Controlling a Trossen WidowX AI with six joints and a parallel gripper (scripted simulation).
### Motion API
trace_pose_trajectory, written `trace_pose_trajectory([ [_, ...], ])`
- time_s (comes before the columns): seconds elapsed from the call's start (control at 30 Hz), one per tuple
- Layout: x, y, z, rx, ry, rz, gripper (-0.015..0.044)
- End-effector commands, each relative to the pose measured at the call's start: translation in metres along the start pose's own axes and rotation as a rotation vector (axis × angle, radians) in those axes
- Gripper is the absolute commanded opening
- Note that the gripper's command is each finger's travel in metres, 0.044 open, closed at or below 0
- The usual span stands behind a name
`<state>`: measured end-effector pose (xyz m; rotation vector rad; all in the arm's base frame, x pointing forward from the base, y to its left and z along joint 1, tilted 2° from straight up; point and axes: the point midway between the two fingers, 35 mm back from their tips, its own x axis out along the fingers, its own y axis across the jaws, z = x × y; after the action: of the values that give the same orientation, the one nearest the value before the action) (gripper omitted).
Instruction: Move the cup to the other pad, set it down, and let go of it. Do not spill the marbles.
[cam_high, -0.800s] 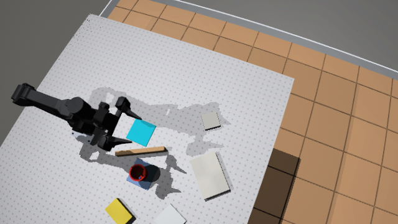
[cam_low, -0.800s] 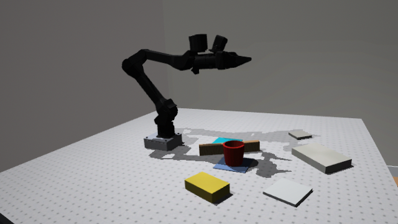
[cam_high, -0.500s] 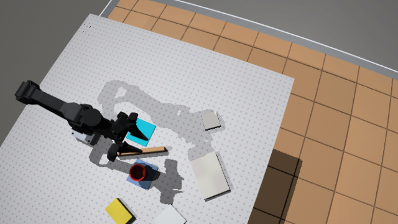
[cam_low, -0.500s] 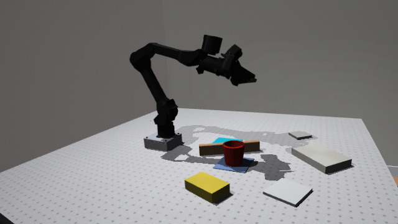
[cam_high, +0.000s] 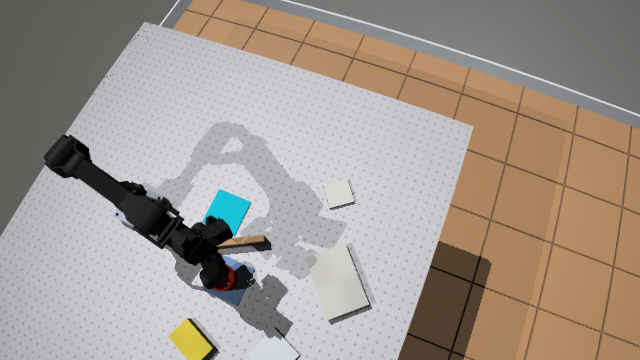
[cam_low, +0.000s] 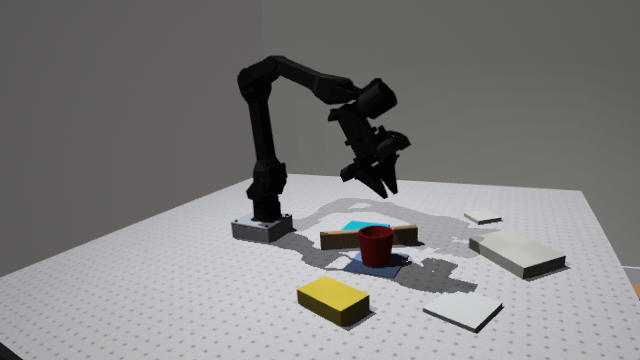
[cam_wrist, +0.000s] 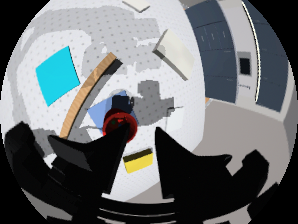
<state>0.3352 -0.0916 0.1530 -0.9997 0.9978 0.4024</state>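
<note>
The red cup (cam_high: 230, 278) (cam_low: 376, 248) (cam_wrist: 120, 136) stands upright on the blue pad (cam_high: 235, 298) (cam_low: 370, 269) (cam_wrist: 98, 110). Small shapes show dimly inside it in the wrist view; the marbles are too dark to make out clearly. The cyan pad (cam_high: 229, 206) (cam_low: 365, 226) (cam_wrist: 57, 77) is bare, on the other side of the wooden bar. My gripper (cam_low: 391, 195) (cam_wrist: 142, 128) is partly open and empty, fingers pointing down, above the cup and not touching it. In the top view the arm hides the fingers and part of the cup.
The wooden bar (cam_high: 245, 242) (cam_low: 406, 234) (cam_wrist: 89, 92) stands between the pads. A yellow block (cam_high: 191, 339) (cam_low: 332, 294) (cam_wrist: 139, 163), a large pale slab (cam_high: 340, 282) (cam_low: 517, 251) (cam_wrist: 175, 51), a thin white tile (cam_high: 274, 351) (cam_low: 465, 309) and a small pale tile (cam_high: 339, 193) (cam_low: 482, 216) lie around.
</note>
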Motion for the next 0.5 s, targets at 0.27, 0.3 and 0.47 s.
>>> trace_pose_trajectory([
  [0.27,0.0184,0.0373,-0.0529,-0.475,0.031,0.518,0.0148],
  [0.3,0.0184,0.0373,-0.0529,-0.475,0.031,0.518,0.0148],
  [0.47,0.0184,0.0373,-0.0529,-0.475,0.031,0.518,0.0148],
])
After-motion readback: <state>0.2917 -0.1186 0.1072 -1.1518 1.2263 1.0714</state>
